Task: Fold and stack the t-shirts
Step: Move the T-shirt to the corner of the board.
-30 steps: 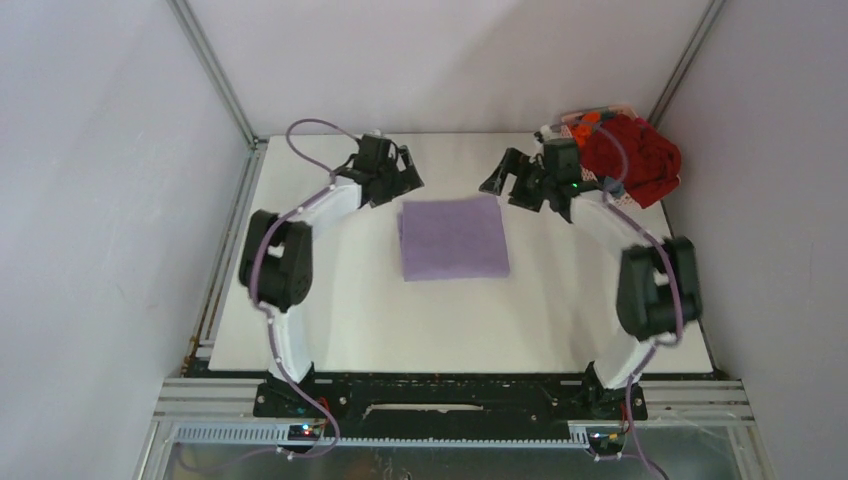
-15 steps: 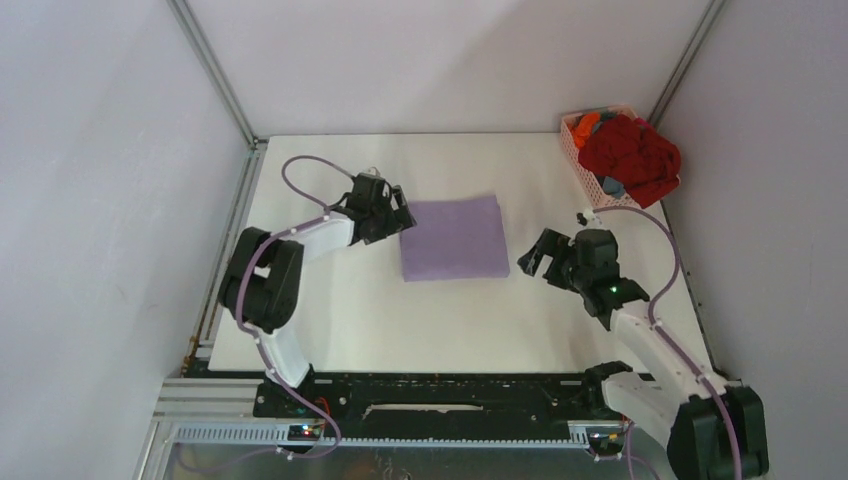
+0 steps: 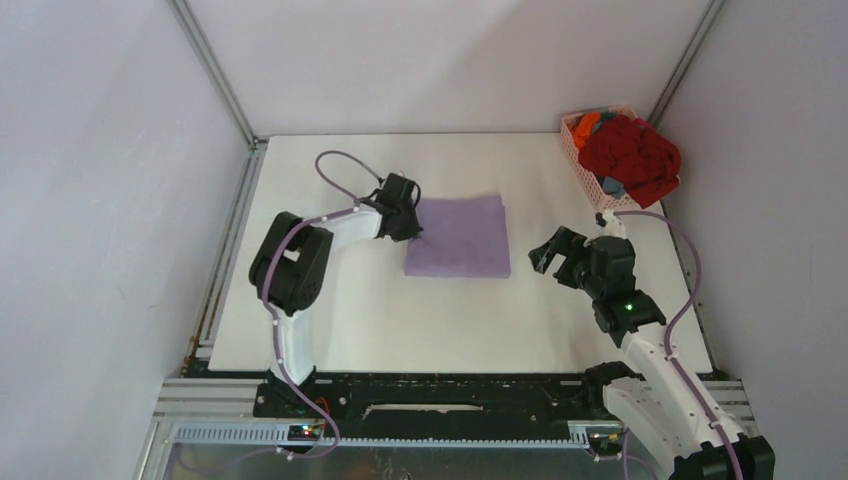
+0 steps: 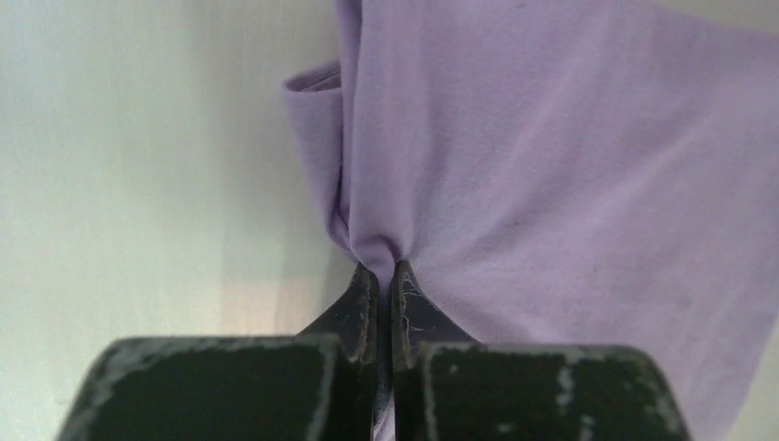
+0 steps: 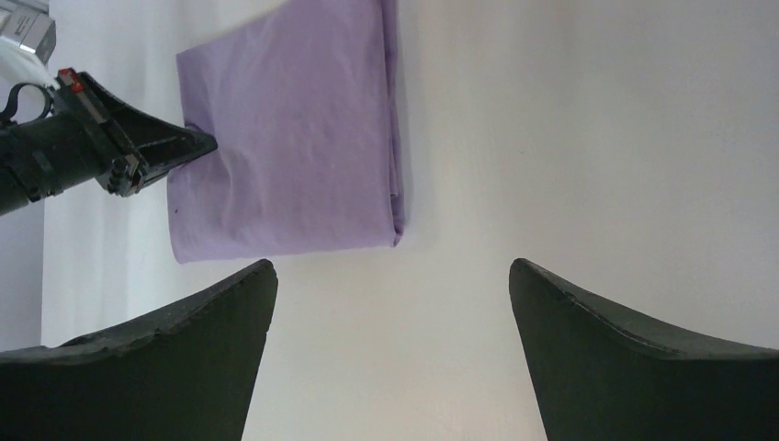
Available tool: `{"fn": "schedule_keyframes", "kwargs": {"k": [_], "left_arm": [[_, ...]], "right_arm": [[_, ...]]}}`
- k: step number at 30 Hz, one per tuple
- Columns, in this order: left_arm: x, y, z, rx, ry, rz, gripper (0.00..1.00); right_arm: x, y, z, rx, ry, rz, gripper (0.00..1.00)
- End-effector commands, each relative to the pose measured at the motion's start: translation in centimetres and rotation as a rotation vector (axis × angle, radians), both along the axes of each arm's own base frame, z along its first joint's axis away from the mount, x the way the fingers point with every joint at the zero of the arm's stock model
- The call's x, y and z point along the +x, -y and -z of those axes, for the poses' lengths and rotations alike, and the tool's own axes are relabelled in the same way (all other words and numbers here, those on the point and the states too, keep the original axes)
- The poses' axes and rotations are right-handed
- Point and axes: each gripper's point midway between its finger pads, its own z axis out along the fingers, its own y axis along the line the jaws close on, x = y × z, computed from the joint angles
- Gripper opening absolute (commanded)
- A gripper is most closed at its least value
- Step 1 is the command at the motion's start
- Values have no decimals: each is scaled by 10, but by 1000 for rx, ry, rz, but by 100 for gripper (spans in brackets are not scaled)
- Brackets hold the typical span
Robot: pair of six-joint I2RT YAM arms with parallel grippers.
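Lavender t-shirt (image 3: 458, 236) lay folded mid-table (image 3: 400, 310). L gripper (image 4: 378, 280) was closed, pinching its left edge. R gripper (image 3: 556, 258) was wide open, empty. Red t-shirt (image 3: 630, 155) + others sat unfolded in basket (image 3: 574, 150).

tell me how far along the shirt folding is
One done: the lavender t-shirt lies folded in a rectangle on the table. In hand: the left gripper is pinched shut on its left edge; the right gripper hangs open beside it. Left: the dark red t-shirt and orange cloth sit heaped in the pink basket, unfolded; no stack yet.
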Motion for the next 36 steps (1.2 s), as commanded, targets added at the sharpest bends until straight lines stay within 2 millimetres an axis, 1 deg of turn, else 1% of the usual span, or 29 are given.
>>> {"fn": "schedule_keyframes", "kwargs": {"k": [1, 2, 4, 6, 8, 9, 10, 11, 13, 15, 16, 19, 21, 25, 28, 29, 32, 34, 36], "left_arm": [[4, -26, 11, 269, -60, -8, 0], [12, -32, 7, 319, -52, -10, 0], [23, -49, 1, 456, -61, -6, 0], [42, -65, -10, 585, -39, -10, 0], [62, -79, -27, 717, -7, -11, 0], [72, -88, -32, 790, 10, -4, 0], [83, -94, -44, 842, 42, -3, 0], [93, -101, -48, 887, 53, 5, 0], [114, -112, -65, 926, 84, 6, 0], [131, -128, -79, 943, 85, 1, 0], [137, -141, -87, 955, 80, -13, 0], [160, -166, -109, 1001, 131, -20, 0], [173, -185, -119, 1027, 159, -31, 0], [200, -224, -133, 1029, 204, -57, 0], [218, -256, -139, 1112, 224, -73, 0], [222, -267, -145, 1160, 229, -98, 0], [234, -294, -153, 1228, 253, -127, 0], [240, -310, -159, 1229, 270, -153, 0], [242, -323, -159, 1228, 270, -155, 0]], "right_arm": [[-2, 5, -8, -1, 39, 8, 100], [-3, 5, -10, -2, 47, 8, 100], [-4, 9, -12, -5, 62, 19, 100], [-4, 12, -13, -7, 69, 27, 100], [-4, 15, -14, -7, 76, 40, 100], [-4, 17, -15, -9, 79, 46, 100], [-5, 19, -16, -11, 85, 50, 100], [-5, 20, -16, -13, 90, 58, 100], [-4, 26, -16, -25, 106, 83, 100], [-2, 35, -15, -43, 110, 124, 100], [-1, 38, -14, -50, 111, 141, 100], [0, 44, -13, -61, 116, 165, 100], [2, 47, -12, -68, 119, 180, 100], [5, 55, -10, -87, 117, 222, 100], [7, 60, -6, -102, 106, 248, 100], [7, 61, -4, -106, 101, 252, 100], [9, 63, 0, -115, 88, 267, 100], [10, 66, 4, -124, 78, 280, 100], [11, 67, 6, -131, 70, 289, 100]]}}
